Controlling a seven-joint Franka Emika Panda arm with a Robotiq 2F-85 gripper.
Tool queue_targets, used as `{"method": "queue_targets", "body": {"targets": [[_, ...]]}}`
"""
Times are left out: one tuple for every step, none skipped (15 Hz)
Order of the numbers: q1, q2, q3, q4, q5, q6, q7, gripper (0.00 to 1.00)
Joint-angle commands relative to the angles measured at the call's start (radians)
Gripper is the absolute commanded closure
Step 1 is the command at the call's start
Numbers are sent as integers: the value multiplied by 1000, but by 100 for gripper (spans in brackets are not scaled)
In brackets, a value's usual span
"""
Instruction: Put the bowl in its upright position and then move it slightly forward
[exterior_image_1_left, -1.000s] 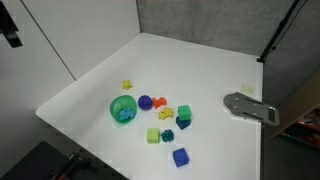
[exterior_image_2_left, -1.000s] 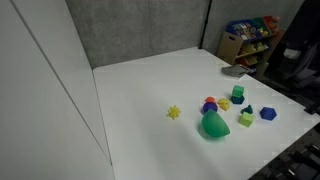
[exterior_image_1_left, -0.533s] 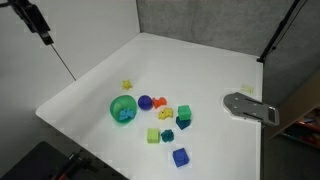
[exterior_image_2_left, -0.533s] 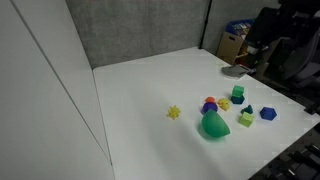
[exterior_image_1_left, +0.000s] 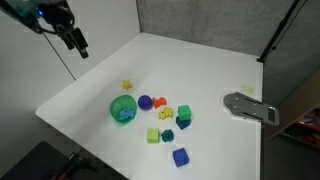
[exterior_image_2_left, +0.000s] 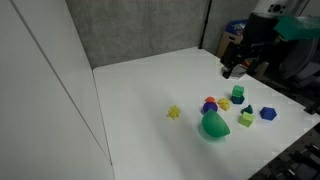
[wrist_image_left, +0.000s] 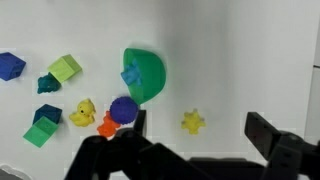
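Note:
The green bowl (exterior_image_1_left: 123, 109) lies on its side on the white table, its green inside facing outward; it also shows in an exterior view (exterior_image_2_left: 213, 125) and in the wrist view (wrist_image_left: 145, 75). My gripper (exterior_image_1_left: 78, 43) hangs high above the table, well away from the bowl, and shows in an exterior view (exterior_image_2_left: 233, 68) too. In the wrist view its fingers (wrist_image_left: 195, 125) are spread wide and empty, with a yellow star toy (wrist_image_left: 193, 122) on the table between them.
Toys lie beside the bowl: a purple ball (exterior_image_1_left: 145, 102), a yellow duck (wrist_image_left: 83, 112), an orange piece (wrist_image_left: 107, 125), green cubes (exterior_image_1_left: 184, 114) (exterior_image_1_left: 153, 135), a teal block (wrist_image_left: 48, 86) and a blue block (exterior_image_1_left: 180, 156). A grey metal plate (exterior_image_1_left: 249, 106) rests at the table edge. A shelf of packets (exterior_image_2_left: 249, 35) stands beyond.
My gripper has come into both exterior views and moved in over the table edge, lower than before. The bowl and toys have not moved.

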Motion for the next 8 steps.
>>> {"method": "queue_targets", "body": {"targets": [[1, 68, -39, -4, -7, 89, -72, 0], [1, 86, -51, -10, 5, 117, -93, 0], [0, 106, -63, -13, 20, 138, -118, 0], [-2, 126, -75, -16, 27, 158, -138, 0], [-3, 145, -85, -17, 34, 173, -156, 0], [-5, 162, -96, -19, 43, 184, -174, 0], [-7, 177, -105, -21, 50, 192, -188, 0], [-9, 191, -113, -23, 62, 200, -207, 0]]}}
